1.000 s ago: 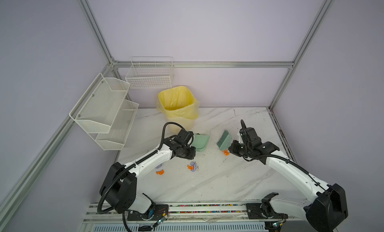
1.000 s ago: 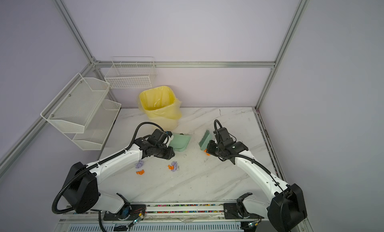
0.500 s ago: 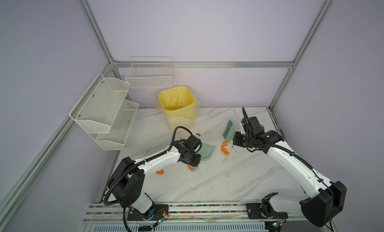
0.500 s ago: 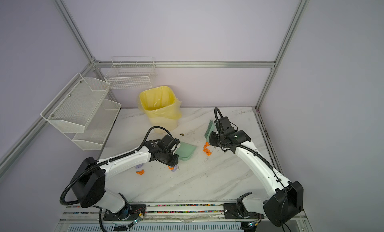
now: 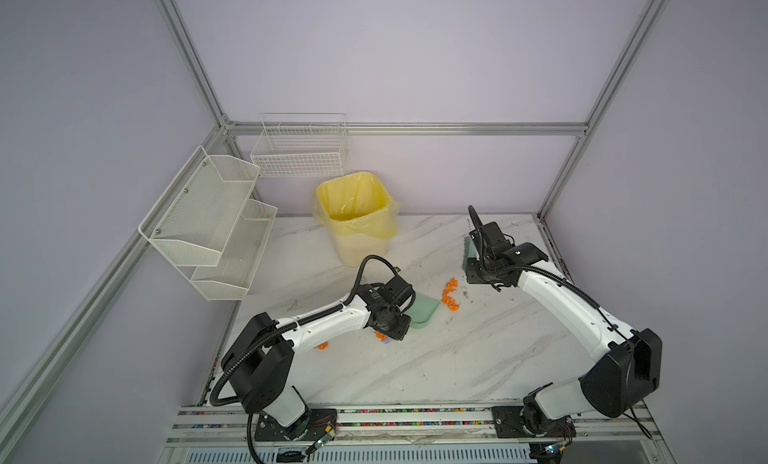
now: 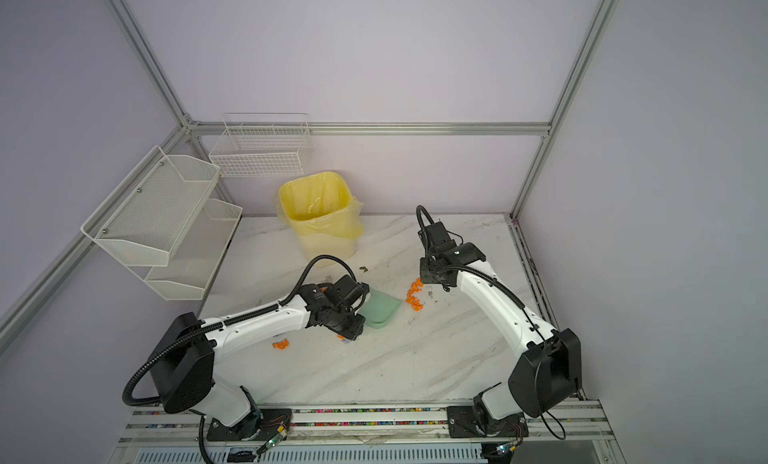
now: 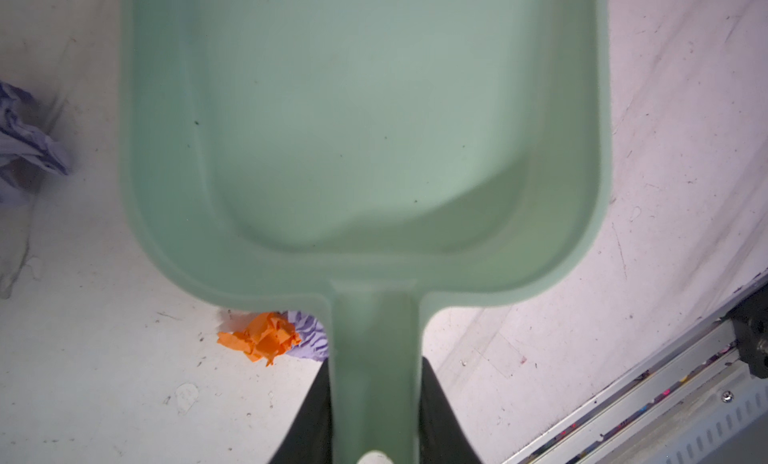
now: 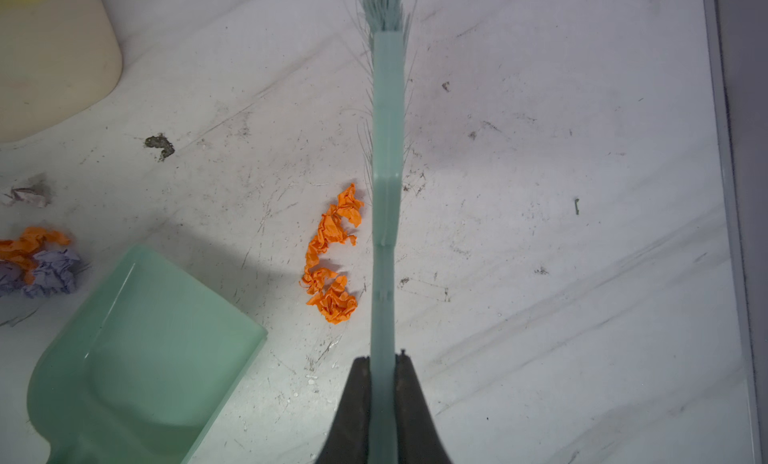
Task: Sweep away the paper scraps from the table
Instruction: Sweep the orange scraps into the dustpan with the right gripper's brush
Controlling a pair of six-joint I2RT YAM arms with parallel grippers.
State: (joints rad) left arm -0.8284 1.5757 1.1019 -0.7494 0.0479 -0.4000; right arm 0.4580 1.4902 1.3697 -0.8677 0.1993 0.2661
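Surface: white marble table [image 5: 457, 358] in a lavender-walled frame, with a yellow-lined bin [image 5: 357, 221] at the back and wire racks [image 5: 216, 216] on the left wall.
Left gripper [image 7: 374, 370]: closed round the handle of the mint dustpan [image 7: 365, 129]. The pan sits low over the table with nothing in it.
Right gripper [image 8: 382, 358]: clamped tight on the brush [image 8: 386, 150] handle, bristles pointing away from the wrist.
Paper scraps: the orange row [image 8: 332, 254] lies just beside the brush, between it and the pan mouth. An orange-and-lavender pair [image 7: 274, 337] is tucked against the pan handle, a lavender wad [image 7: 25, 142] sits beside the pan wall, and an orange bit [image 5: 322, 345] lies by the left forearm.
Risk, overshoot: the row looks longer than the stretch of pan mouth facing it, so a straight stroke would likely send the end wads past the pan's corner.
Risk, scatter: the wads look light, and a fast flick from you would fling them apart.
Risk, lip: you cannot tell whether the lip lies flat. If it is raised, paper slides under it.
Risk, leftovers: scraps behind the pan lie outside any stroke from the brush side.
Count: dustpan 1, brush 1, bin 1, racks 2. A top view shows 3 scrap groups. The orange row holds perhaps 4 or 5 wads, too crumpled to be sure.
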